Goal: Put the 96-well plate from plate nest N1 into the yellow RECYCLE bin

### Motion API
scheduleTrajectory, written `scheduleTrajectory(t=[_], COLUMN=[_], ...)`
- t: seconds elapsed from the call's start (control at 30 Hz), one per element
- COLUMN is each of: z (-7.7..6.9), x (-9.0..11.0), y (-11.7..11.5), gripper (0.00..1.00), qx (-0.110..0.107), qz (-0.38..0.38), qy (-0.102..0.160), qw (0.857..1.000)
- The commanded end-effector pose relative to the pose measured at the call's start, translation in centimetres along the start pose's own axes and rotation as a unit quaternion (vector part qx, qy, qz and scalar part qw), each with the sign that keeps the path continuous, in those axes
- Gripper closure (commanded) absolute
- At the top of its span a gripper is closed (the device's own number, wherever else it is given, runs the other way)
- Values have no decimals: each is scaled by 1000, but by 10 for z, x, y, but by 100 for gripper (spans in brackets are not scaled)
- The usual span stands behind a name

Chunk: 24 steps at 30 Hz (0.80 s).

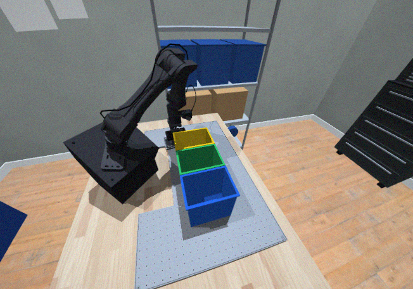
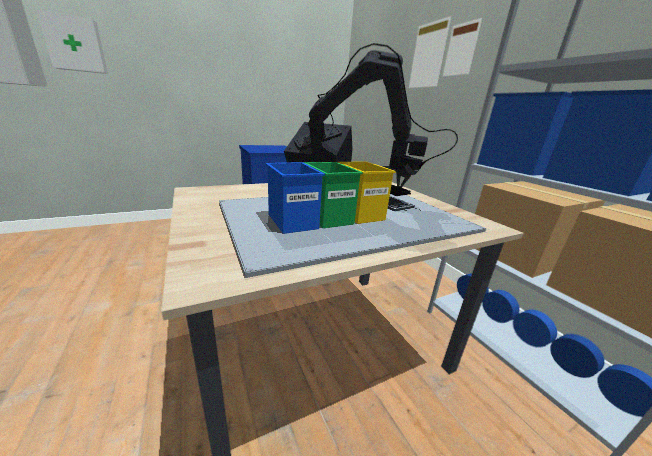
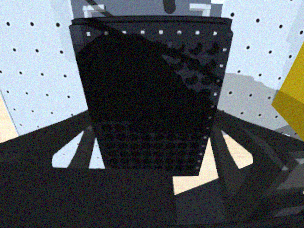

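Note:
The black 96-well plate (image 3: pixel 150 95) fills the middle of the wrist view, between my two dark fingers. My gripper (image 3: pixel 152 114) is shut on the plate across its width and holds it just above the plate nest N1 (image 2: pixel 401 204), whose light corners (image 3: pixel 200 7) show past the plate's far edge. In the top view my gripper (image 1: pixel 176 128) is right behind the yellow RECYCLE bin (image 1: pixel 193 137). In the exterior view my gripper (image 2: pixel 401 187) is just to the right of that bin (image 2: pixel 373 190). The bin's yellow corner (image 3: pixel 290 107) shows at the right of the wrist view.
The green RETURNS bin (image 2: pixel 340 193) and the blue GENERAL bin (image 2: pixel 295 196) stand upright in a row with the yellow one on the grey perforated mat (image 1: pixel 197 237). The arm's black base (image 1: pixel 111 160) is at the table's left. A metal shelf (image 1: pixel 214 68) stands behind.

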<state>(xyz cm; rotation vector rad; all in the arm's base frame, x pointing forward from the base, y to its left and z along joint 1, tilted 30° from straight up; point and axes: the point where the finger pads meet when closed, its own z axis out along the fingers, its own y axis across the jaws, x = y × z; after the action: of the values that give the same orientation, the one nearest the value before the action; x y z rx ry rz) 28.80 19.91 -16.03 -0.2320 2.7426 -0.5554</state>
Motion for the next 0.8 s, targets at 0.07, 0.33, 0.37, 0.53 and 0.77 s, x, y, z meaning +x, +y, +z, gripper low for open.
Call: scheduleTrajectory(t=[0.07,0.33,0.37,0.53,0.77], z=[-22,-32,-34,-44,-54], x=[1,1,1,-2,-7], y=[1,0,1,3,7], gripper=[100,100,100,100,100], qx=[1,1,1,-3,-9], qz=[-6,-6,-6,-4,1], qy=[-11,-11,-11,-13,-18], qw=[1000,1000,1000,1000,1000])
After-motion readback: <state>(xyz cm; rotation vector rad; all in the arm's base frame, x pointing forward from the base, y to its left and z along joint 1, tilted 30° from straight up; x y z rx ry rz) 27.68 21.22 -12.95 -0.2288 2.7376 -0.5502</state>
